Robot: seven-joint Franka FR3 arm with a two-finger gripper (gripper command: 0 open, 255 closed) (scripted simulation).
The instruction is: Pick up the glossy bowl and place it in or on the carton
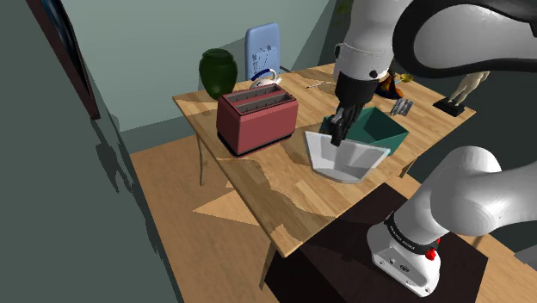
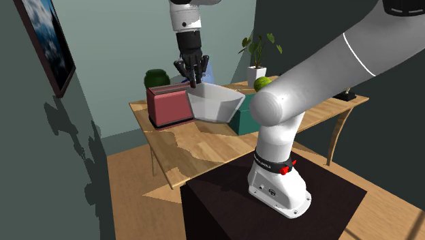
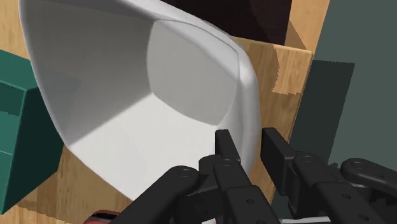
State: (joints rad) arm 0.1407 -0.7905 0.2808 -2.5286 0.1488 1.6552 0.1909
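Now the gripper (image 1: pixel 338 131) is clamped on the rim of the white bowl (image 1: pixel 348 159), one finger inside, one outside. In the shoulder view the bowl is just beside the green carton (image 1: pixel 385 129), at its seven o'clock.

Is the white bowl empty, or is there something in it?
Empty: the wrist view looks straight into the bowl and shows only its bare white inside; the gripper clasps its rim.

My white bowl (image 1: pixel 348 159) covers part of the green carton (image 1: pixel 383 129) in the shoulder view, and the small things (image 1: pixel 402 107) at the bench's (image 1: pixel 258 189) far end are too small for me to name.
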